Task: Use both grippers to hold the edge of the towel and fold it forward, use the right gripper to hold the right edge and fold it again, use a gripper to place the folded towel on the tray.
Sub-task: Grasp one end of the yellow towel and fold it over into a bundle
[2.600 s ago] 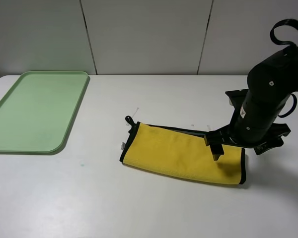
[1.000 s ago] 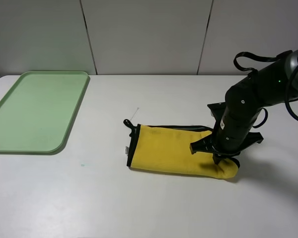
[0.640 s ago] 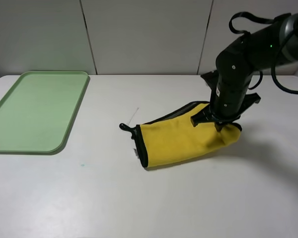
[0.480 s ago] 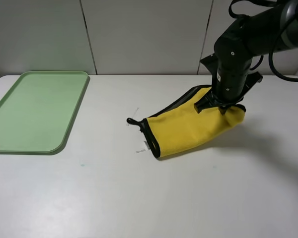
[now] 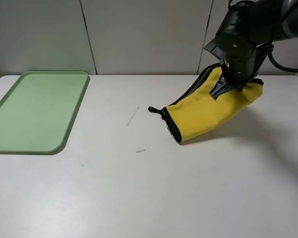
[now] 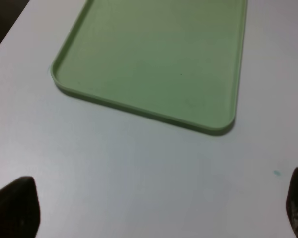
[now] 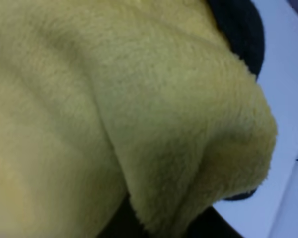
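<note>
Upper right of the high view | your right hand (image 5: 232, 88) is clamped on the towel (image 5: 203, 115), one end raised, looped end resting on the worktop (image 5: 139, 198) | first fold looks done, second fold seems underway, tray drop left | tray (image 5: 35, 109) at left holds nothing | left hand (image 6: 156, 208) spread wide, gripping nothing
</note>
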Controlling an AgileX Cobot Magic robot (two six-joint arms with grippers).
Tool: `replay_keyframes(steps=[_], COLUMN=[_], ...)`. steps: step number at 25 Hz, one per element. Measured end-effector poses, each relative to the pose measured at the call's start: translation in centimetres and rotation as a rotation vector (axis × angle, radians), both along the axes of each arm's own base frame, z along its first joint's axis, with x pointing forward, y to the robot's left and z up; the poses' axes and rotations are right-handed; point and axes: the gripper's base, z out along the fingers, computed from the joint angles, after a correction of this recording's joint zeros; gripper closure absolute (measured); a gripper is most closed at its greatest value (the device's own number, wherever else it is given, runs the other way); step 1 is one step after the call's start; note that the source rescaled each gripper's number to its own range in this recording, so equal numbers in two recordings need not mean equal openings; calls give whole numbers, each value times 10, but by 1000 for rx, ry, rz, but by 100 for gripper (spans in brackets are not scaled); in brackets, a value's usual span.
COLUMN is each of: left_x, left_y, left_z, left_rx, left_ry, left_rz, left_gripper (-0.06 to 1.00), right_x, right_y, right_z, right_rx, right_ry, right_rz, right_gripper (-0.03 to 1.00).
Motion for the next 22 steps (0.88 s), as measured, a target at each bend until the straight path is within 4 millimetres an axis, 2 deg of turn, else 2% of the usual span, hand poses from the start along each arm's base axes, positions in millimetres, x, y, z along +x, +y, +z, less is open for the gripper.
replay_keyframes(steps=[7,15,22], left_x=[0,0,0], left_y=[0,0,0], left_z=[0,0,0], left_rx=[0,0,-1], left_ry=[0,0,0], left_rz=[0,0,1], left_gripper=[-5,-5,-5], right_x=[-3,-7,-20], right_y=[2,12,43], right_z=[-2,-8,-10], right_rx=[47,198,300], right_ry=[23,56,82], right_rz=[-34,-86,-50], right_gripper=[87,87,87])
